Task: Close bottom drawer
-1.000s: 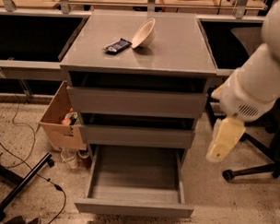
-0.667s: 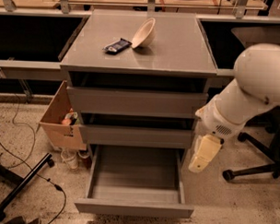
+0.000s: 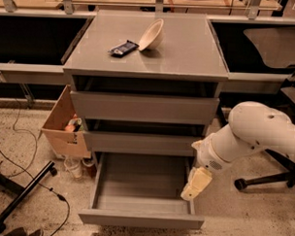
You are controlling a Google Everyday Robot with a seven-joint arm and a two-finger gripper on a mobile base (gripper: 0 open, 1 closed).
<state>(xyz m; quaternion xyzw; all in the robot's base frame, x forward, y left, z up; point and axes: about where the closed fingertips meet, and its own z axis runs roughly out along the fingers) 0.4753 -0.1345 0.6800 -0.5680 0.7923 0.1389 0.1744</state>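
The bottom drawer [image 3: 140, 219] of the grey cabinet [image 3: 179, 48] is pulled far out, and its grey tray looks empty. Its flat front faces the lower edge of the view. My gripper [image 3: 194, 185] hangs on the white arm at the drawer's right side, just above the right wall near the front corner, pointing down. The two upper drawers [image 3: 144, 108] stand slightly out.
A white bowl [image 3: 152, 35] and a dark packet [image 3: 123, 48] lie on the cabinet top. A cardboard box [image 3: 63, 126] with items and cups [image 3: 74, 167] sit left of the cabinet. A stand leg [image 3: 18, 198] with cable lies at lower left; an office chair base [image 3: 266, 181] is right.
My arm has swung left and down, bringing the gripper from right of the cabinet to over the bottom drawer's right wall. The drawer has not moved.
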